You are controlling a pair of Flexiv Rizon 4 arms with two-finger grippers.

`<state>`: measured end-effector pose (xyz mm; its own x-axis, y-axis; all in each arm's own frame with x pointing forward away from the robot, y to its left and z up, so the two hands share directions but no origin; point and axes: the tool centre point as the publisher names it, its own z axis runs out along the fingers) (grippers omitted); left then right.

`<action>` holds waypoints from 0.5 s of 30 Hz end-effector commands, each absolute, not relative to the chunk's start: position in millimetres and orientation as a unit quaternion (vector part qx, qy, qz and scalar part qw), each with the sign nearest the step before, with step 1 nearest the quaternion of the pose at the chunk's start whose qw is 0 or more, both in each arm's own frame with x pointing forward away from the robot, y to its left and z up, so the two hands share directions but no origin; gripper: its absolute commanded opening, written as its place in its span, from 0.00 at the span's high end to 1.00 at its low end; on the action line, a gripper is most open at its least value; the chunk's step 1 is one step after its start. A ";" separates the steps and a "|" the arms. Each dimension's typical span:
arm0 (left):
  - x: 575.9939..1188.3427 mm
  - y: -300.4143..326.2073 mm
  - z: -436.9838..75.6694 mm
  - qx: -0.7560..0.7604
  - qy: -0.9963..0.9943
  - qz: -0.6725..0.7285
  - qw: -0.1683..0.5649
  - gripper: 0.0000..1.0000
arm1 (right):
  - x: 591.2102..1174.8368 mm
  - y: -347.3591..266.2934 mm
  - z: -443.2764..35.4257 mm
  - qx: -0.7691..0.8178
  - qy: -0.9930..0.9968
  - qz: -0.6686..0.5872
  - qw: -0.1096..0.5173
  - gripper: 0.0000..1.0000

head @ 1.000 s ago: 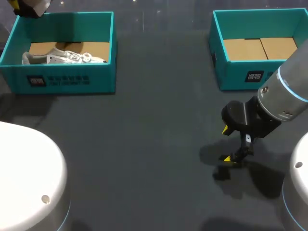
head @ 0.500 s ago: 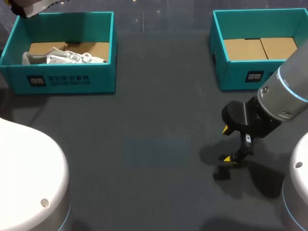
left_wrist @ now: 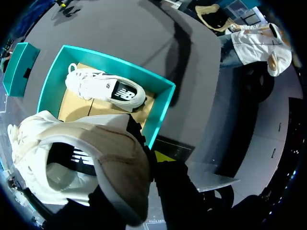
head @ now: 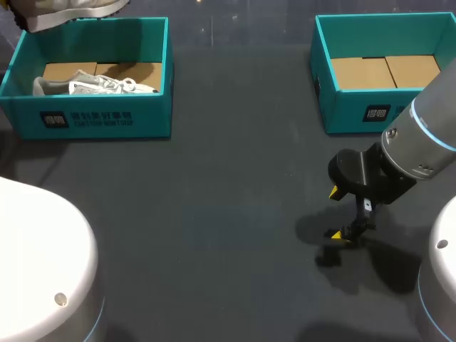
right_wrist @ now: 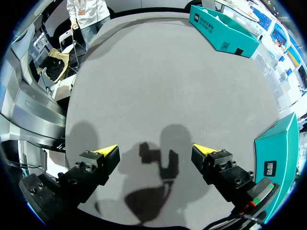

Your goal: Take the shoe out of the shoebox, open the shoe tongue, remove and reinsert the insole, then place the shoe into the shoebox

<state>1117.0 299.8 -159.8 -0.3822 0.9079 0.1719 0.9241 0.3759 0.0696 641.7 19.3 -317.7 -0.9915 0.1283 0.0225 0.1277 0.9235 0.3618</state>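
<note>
Two white shoes show. One shoe [head: 96, 86] lies on its side in the left teal shoebox [head: 100, 120], also seen from above as the boxed shoe [left_wrist: 106, 89]. The other, a lifted shoe [head: 68, 8], hangs above that box's far left corner; its beige heel [left_wrist: 103, 158] fills the left wrist view, with my left gripper [left_wrist: 149, 163] shut on it, one yellow tip showing. My right gripper [head: 335, 213] stands open well above the table at the right, nothing between its fingertips [right_wrist: 108, 151].
A second teal shoebox [head: 377, 114] at the back right holds only a cardboard floor. In the right wrist view it stands beside the gripper as a teal wall [right_wrist: 283, 153]. Bare grey table [head: 228, 214] lies between the two boxes.
The lifted shoe in my left gripper has come further into the head view's top left corner, shifting rightward above the box. The right arm has stayed still.
</note>
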 end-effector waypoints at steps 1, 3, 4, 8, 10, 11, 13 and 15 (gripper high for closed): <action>1135.6 307.7 -163.8 -0.619 -0.778 -0.088 0.052 1.00 | 639.7 19.1 -317.9 0.066 0.981 0.184 0.003 0.00; 1135.6 307.7 -163.8 -0.619 -0.778 -0.088 0.052 1.00 | 639.7 19.1 -317.9 0.066 0.981 0.184 0.003 0.00; 1135.6 307.7 -163.8 -0.619 -0.778 -0.088 0.052 1.00 | 639.7 19.1 -317.9 0.066 0.981 0.184 0.003 0.00; 1135.6 307.7 -163.8 -0.619 -0.778 -0.088 0.052 1.00 | 639.7 19.1 -317.9 0.066 0.981 0.184 0.003 0.00; 1135.6 307.7 -163.8 -0.619 -0.778 -0.088 0.052 1.00 | 639.7 19.1 -317.9 0.066 0.981 0.184 0.003 0.00; 1135.6 307.7 -163.8 -0.619 -0.778 -0.088 0.052 1.00 | 639.7 19.1 -317.9 0.066 0.981 0.184 0.003 0.00; 1140.5 305.6 -174.9 -0.643 -0.759 -0.098 0.028 1.00 | 639.7 19.1 -317.9 0.066 0.981 0.184 0.003 0.00; 1146.9 306.5 -184.1 -0.648 -0.755 -0.099 0.034 1.00 | 639.7 19.1 -317.9 0.066 0.981 0.184 0.003 0.00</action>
